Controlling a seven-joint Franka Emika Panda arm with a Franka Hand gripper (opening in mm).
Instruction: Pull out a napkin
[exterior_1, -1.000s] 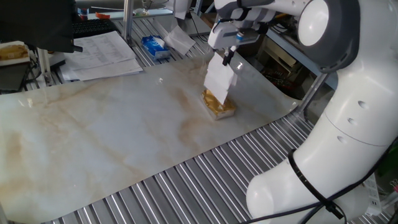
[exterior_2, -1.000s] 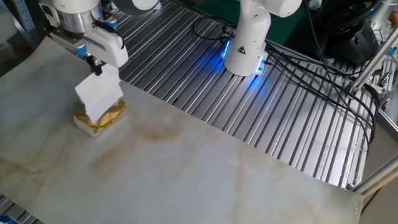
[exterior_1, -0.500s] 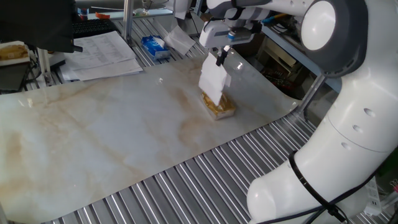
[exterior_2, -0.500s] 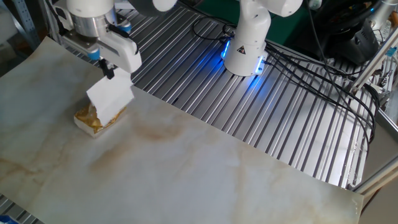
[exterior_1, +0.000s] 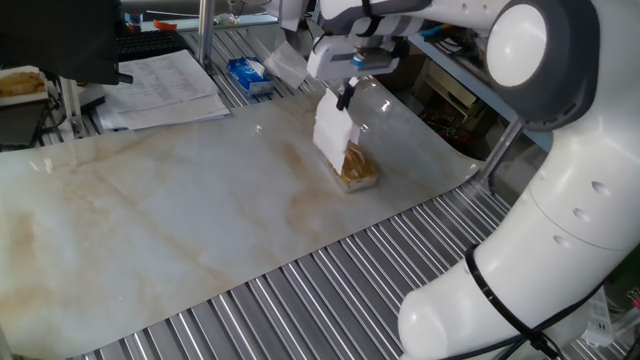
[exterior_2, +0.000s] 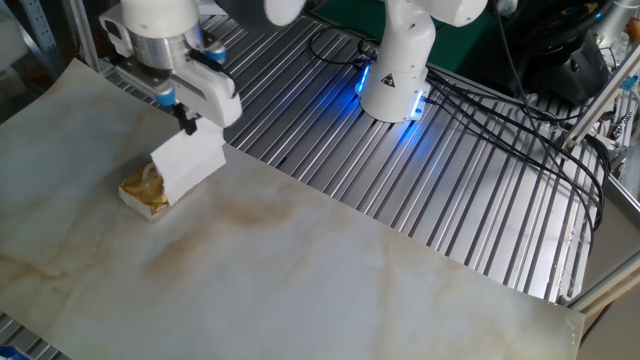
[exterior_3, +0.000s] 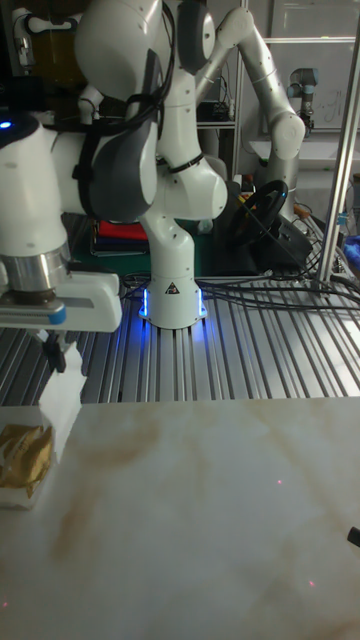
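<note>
A: End effector (exterior_1: 346, 93) first: its two fingers are pinched together on the top corner of the napkin (exterior_1: 333, 138), and the white sheet hangs below them.

B: Why the corner and not the middle?

A: My read is that a corner pinch lets the thin sheet trail along its length, so it slides out of the slot instead of bunching. From the other fixed view the end effector (exterior_2: 187, 122) sits above and off to one side of the pack (exterior_2: 143, 191), and the napkin (exterior_2: 190, 160) slants from the fingers down toward it.

B: So is it free yet?

A: Hard to call. The lower edge of the napkin is right at the top of the gold-brown pack (exterior_1: 355, 168), touching or just above it; I can't tell whether any of it is tucked inside. In the tall fixed view the napkin (exterior_3: 60, 405) hangs just beside the pack (exterior_3: 25, 459), lower edge level with its top.

B: And the pack itself?

A: Flat on the desk (exterior_1: 180, 220), not tilted, nothing holding it down. That's the risk as I see it: a snagged sheet could drag the light pack along.

B: Anything nearby in the way?

A: No. The printed papers (exterior_1: 165, 85) and a small blue box (exterior_1: 247, 74) sit well apart, at the far edge.
</note>
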